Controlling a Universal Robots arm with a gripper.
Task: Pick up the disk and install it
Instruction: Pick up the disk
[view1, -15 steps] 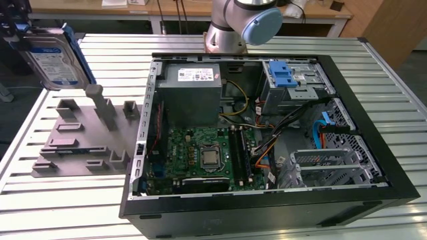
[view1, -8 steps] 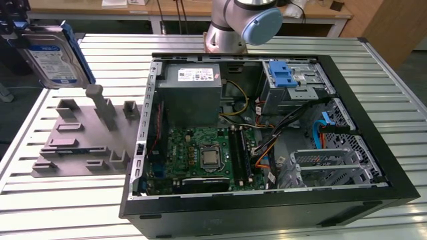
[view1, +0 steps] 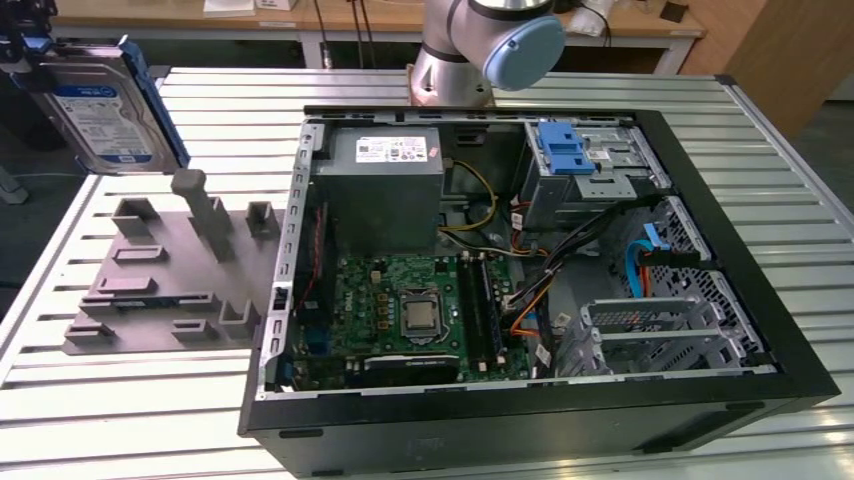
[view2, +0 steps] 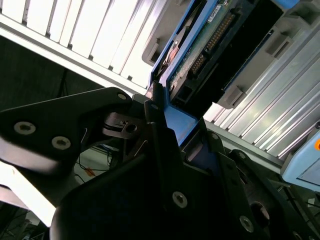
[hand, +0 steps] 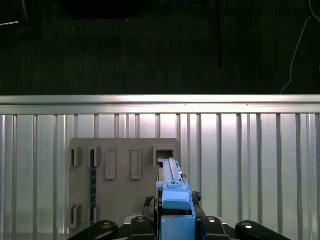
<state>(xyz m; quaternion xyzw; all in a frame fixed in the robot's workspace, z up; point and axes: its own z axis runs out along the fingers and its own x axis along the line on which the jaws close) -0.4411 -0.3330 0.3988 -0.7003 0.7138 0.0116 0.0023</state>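
Note:
In the exterior view the disk (view1: 107, 105), silver with a blue-and-white label and blue rails, hangs upright in the air at the far left, above the table's back corner. My gripper (view1: 24, 50) holds it from the top. In the second wrist view the dark fingers (view2: 155, 115) are clamped on the blue rail of the disk (view2: 210, 35). In the first wrist view the disk (hand: 172, 192) shows edge-on between the jaws of the gripper (hand: 175, 225), above the grey fixture plate (hand: 125, 175).
The grey fixture plate (view1: 160, 270) with upright holders lies on the slatted table (view1: 120, 400). To the exterior view's right lies the open computer case (view1: 534, 270), holding a grey power supply (view1: 387, 185), a motherboard (view1: 400, 310) and a silver cage with a blue latch (view1: 574, 155). The arm's base (view1: 481, 45) stands behind.

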